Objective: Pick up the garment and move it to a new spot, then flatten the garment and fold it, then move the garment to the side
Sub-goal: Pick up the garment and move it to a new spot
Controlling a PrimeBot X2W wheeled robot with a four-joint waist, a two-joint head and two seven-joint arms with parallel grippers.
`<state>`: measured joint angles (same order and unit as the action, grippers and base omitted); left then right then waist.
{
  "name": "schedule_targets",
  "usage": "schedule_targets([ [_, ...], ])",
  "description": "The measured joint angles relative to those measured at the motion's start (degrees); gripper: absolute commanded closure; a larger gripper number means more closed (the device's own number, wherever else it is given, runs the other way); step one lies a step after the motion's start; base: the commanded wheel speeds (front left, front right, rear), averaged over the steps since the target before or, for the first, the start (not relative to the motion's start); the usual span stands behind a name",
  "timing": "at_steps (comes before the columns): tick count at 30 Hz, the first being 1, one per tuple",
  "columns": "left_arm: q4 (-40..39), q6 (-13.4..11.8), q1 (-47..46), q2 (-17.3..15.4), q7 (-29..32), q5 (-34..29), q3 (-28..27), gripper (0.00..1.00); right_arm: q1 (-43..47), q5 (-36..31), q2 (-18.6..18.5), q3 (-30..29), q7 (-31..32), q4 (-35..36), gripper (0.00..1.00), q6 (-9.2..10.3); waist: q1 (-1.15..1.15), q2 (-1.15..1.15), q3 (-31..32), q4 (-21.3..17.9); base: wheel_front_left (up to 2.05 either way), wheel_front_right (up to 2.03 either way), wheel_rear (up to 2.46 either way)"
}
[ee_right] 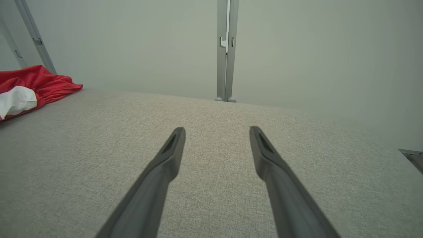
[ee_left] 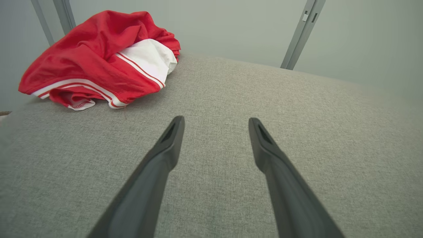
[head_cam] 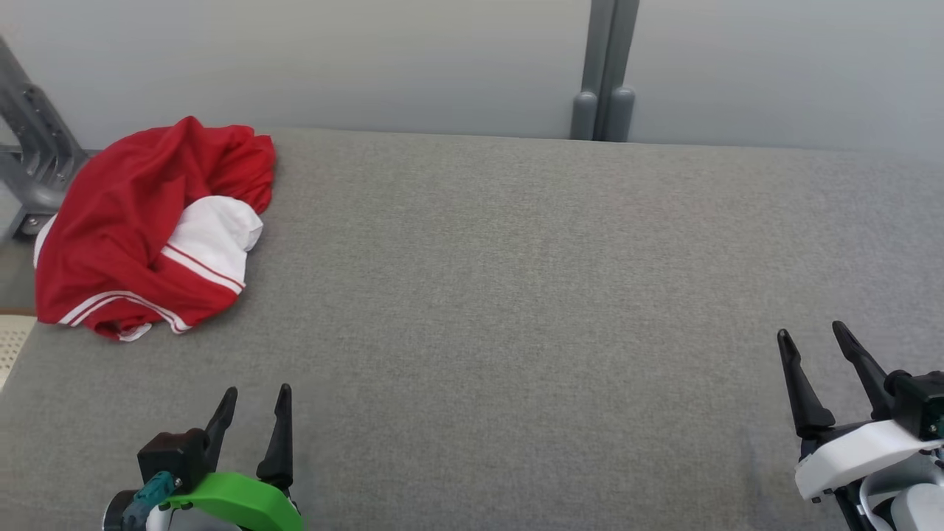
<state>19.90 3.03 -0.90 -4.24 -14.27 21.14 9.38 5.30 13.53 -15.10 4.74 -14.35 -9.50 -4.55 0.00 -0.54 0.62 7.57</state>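
Red and white cloth, the garment [head_cam: 140,221] lay crumpled in a heap at the upper left of the head view, on the far left corner of the grey fabric-covered desk [head_cam: 516,295]. At the lower left, the left end effector [head_cam: 258,389] had its fingers apart and empty, short of the garment. At the lower right, the right end effector [head_cam: 811,331] was likewise spread, holding nothing, well apart from the garment. A grey post [head_cam: 606,74] stood against the pale wall [head_cam: 405,59] at top.
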Motion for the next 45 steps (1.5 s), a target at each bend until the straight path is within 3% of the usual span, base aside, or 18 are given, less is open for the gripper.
schedule_targets([
  [20, 0.1, 0.2, 2.0, 0.1, 0.0, -0.2, -4.6, 0.0, 0.0, -1.7, 2.6, 2.8, 0.0, -0.1, 0.0, -1.0, 0.0, 0.0, 1.6, 12.3, 0.0, 0.0, 0.0],
  [30, -0.5, 0.5, 1.5, 0.7, 0.0, 2.7, -7.4, 0.0, -0.2, -2.7, 2.4, 2.9, 0.0, 1.7, 0.0, -1.45, 0.0, 0.0, -0.6, 12.0, 0.0, 0.0, 0.0],
  [35, 0.0, 0.3, -4.7, 1.5, 1.8, 7.2, -8.6, 0.0, -1.5, -3.2, 2.1, 3.9, -0.1, 2.9, 0.0, -1.6, 0.0, 0.0, -3.5, 11.5, 0.0, 0.0, 0.0],
  [40, 1.2, -1.9, -12.8, 1.6, 7.5, 10.4, -9.8, 0.0, -3.2, -3.6, 1.5, 5.1, -0.1, 3.7, 0.0, -1.98, 0.0, 0.0, -6.8, 10.5, 0.0, 0.0, 0.0],
  [45, 3.9, -6.7, -19.9, 1.7, 12.6, 10.1, -12.4, 0.0, -4.3, -3.8, 0.6, 5.7, -0.1, 4.5, 0.0, -1.99, 0.0, 0.0, -10.3, 9.0, 0.0, 0.0, 0.0],
])
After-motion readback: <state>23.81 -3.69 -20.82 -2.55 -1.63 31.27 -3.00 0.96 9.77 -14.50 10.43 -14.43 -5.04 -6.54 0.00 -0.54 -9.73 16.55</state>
